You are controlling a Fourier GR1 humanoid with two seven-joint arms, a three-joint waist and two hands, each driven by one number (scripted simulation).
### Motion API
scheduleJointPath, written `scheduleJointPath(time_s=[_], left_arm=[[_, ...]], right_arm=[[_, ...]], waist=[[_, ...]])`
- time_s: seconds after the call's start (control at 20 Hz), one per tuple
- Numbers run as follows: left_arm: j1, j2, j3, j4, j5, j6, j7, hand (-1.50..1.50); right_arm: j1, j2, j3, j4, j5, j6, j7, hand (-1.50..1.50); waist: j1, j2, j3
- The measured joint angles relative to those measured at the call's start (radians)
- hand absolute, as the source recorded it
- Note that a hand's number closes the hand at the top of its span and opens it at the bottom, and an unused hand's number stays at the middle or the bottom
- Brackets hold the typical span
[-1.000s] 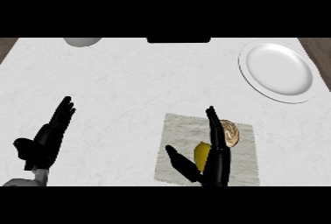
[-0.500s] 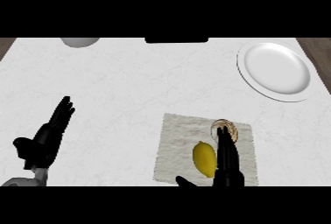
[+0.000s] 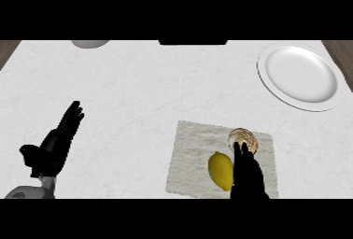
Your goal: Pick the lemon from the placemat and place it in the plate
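Note:
A yellow lemon (image 3: 221, 171) lies on the pale grey placemat (image 3: 193, 154) near the counter's front. Just right of the lemon, my right hand (image 3: 247, 175) rises from the lower edge with straight fingers, touching or nearly touching the fruit's side and holding nothing. Its fingertips overlap a small brownish round object (image 3: 243, 137) at the mat's far right corner. The white plate (image 3: 299, 76) stands at the far right of the counter, well beyond the mat. My left hand (image 3: 55, 147) rests open at the lower left, fingers up.
A grey rounded object (image 3: 90, 43) and a black item (image 3: 193, 42) sit at the counter's far edge. White marbled countertop (image 3: 151, 88) stretches between the mat and the plate.
My right hand has pulled back toward the lower edge and shifted to the lemon's right, uncovering the whole lemon. The left hand has stayed put.

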Motion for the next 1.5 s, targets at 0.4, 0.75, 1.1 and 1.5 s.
scheduleJointPath(time_s=[0.4,0.75,1.1,1.5], left_arm=[[-0.013,-0.015,0.008,0.007,-0.024,-0.002,0.006,0.00],[-0.015,-0.029,0.022,0.020,-0.036,-0.017,0.007,0.00],[-0.015,-0.032,0.043,0.016,-0.045,-0.037,0.017,0.00],[-0.019,-0.056,0.059,0.018,-0.069,-0.048,0.016,0.00]], right_arm=[[-0.029,0.007,-0.031,-0.022,-0.050,0.136,0.067,-1.50],[-0.090,0.012,-0.067,0.029,-0.126,0.185,0.087,-1.50],[-0.113,0.014,-0.116,0.120,-0.148,0.195,0.063,-1.50],[-0.149,0.016,-0.185,0.200,-0.200,0.188,0.007,1.50]], waist=[[0.005,0.001,0.001],[0.007,0.002,0.001],[0.007,0.001,0.002],[0.006,-0.006,-0.003]])
